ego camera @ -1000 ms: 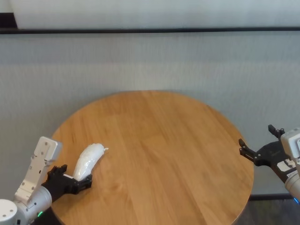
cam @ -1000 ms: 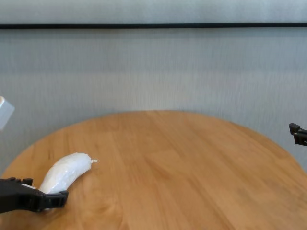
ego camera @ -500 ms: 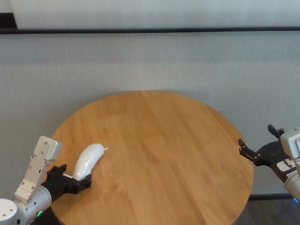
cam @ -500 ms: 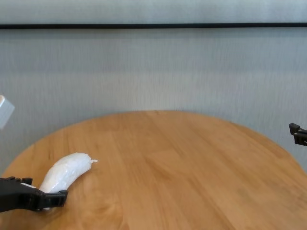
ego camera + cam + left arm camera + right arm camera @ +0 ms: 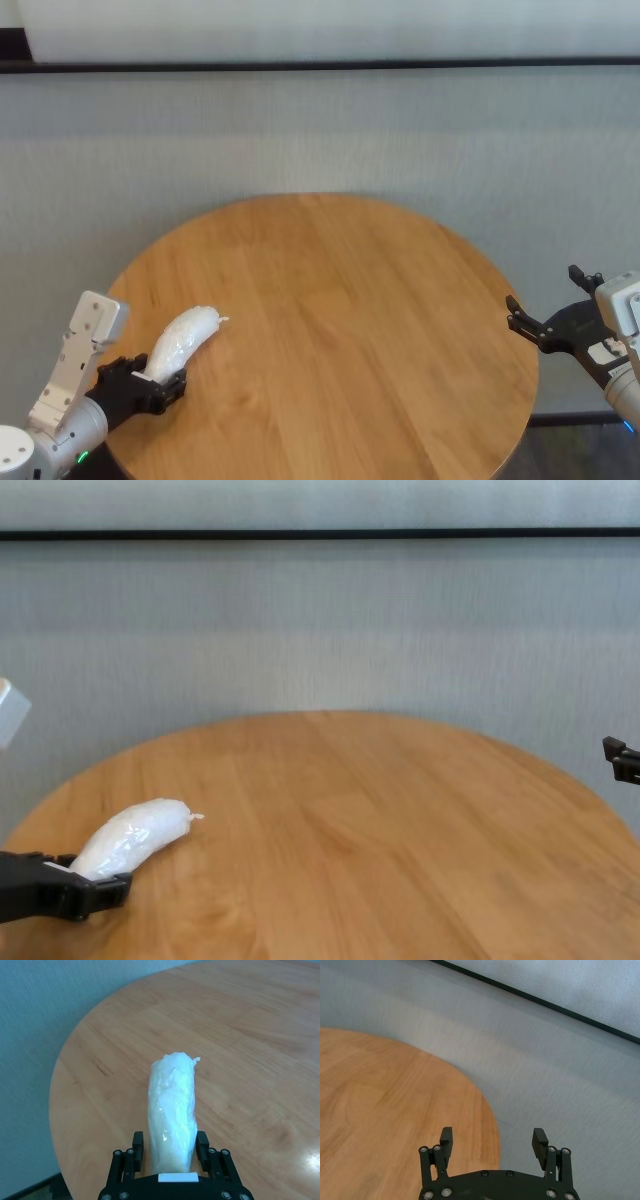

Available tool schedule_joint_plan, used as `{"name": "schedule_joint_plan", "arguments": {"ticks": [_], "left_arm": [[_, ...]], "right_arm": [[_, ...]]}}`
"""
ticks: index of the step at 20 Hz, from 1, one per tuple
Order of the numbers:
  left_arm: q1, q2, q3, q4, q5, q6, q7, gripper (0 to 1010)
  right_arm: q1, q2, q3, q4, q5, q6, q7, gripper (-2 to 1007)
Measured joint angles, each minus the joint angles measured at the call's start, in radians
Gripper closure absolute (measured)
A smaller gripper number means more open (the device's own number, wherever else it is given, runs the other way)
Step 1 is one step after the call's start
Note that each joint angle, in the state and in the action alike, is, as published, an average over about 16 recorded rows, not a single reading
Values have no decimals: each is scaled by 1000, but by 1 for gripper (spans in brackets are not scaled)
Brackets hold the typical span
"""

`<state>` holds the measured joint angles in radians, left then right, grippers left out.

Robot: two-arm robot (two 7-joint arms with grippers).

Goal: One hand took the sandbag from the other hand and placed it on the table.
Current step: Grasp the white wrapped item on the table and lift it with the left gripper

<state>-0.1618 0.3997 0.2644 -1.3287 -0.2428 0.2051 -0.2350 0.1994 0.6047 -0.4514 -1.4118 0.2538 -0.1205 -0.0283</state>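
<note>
While the round wooden table (image 5: pixel 340 320) takes up most of the head view, everything going on sits at its edges. Behind it is just a pale grey wall (image 5: pixel 320 130) with a dark strip (image 5: pixel 320 65) running across near the top. The sandbag (image 5: pixel 181 342) lies flat on the tabletop near the robot's left rim, its pinched end pointing toward the middle of the table. The left gripper (image 5: pixel 170 1146) sits at the bag's near end, a finger on each side of it, looks spread rather than squeezing, though I can't tell if the pads actually touch the plastic. The right gripper (image 5: pixel 492 1141) hangs past the table's right edge, fingers wide apart, gripping nothing.
</note>
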Motion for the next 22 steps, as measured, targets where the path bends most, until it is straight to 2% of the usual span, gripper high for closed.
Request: {"name": "schedule_joint_plan", "arguments": {"ticks": [6, 11, 22], "left_arm": [[0, 0, 0, -1, 0, 1, 1, 451], [1, 1, 1, -1, 0, 1, 1, 549], [1, 1, 1, -2, 0, 2, 1, 635]], "right_arm": [[0, 0, 0, 0, 0, 0, 0, 4], [0, 0, 0, 0, 0, 0, 0, 4], [0, 0, 0, 0, 0, 0, 0, 4]]}}
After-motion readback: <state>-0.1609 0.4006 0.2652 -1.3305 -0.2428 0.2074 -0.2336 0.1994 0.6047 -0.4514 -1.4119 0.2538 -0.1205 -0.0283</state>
